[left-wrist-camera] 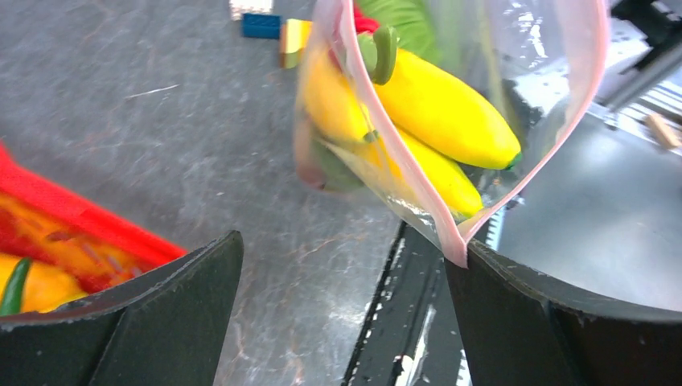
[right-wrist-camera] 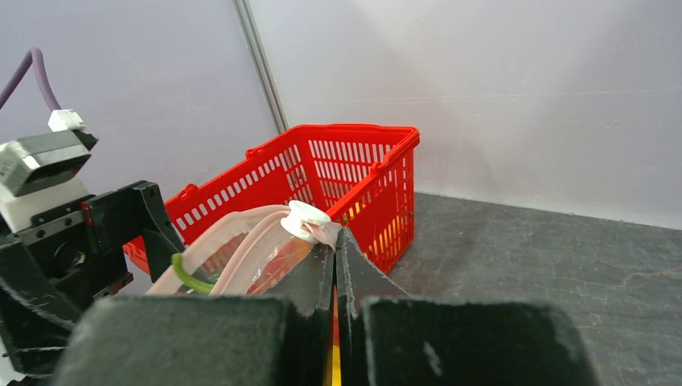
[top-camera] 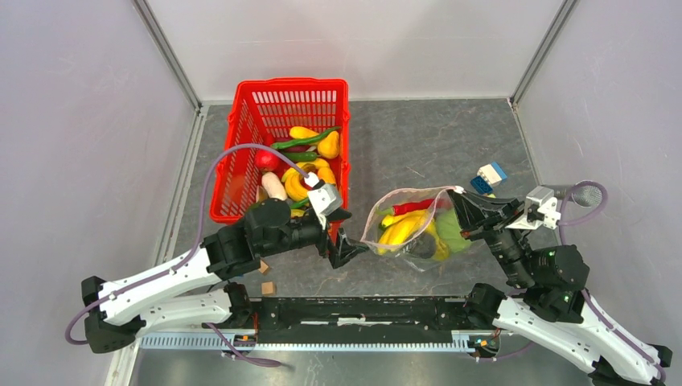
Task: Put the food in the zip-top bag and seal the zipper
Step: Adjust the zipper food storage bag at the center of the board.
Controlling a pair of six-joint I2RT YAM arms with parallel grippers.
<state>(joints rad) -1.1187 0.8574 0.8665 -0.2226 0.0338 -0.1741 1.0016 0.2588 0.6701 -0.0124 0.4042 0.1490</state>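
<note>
Basket point(top-camera: 229, 169) flanks spread, empty left fingers point(top-camera: 346, 236); right fingers point(top-camera: 455, 198) pinch bag point(top-camera: 406, 229).

**Soft, even light; focus lost close to the wrist lenses**

The overhead view is lit brightly and evenly from above, and only faint shadows are cast beneath the arms. In the left wrist view, the zip-top bag point(left-wrist-camera: 515, 72) at upper centre is softened by blur and streaked with white glare. In the right wrist view, the dark fingers point(right-wrist-camera: 201, 338) along the lower edge are rendered out of focus.
</note>
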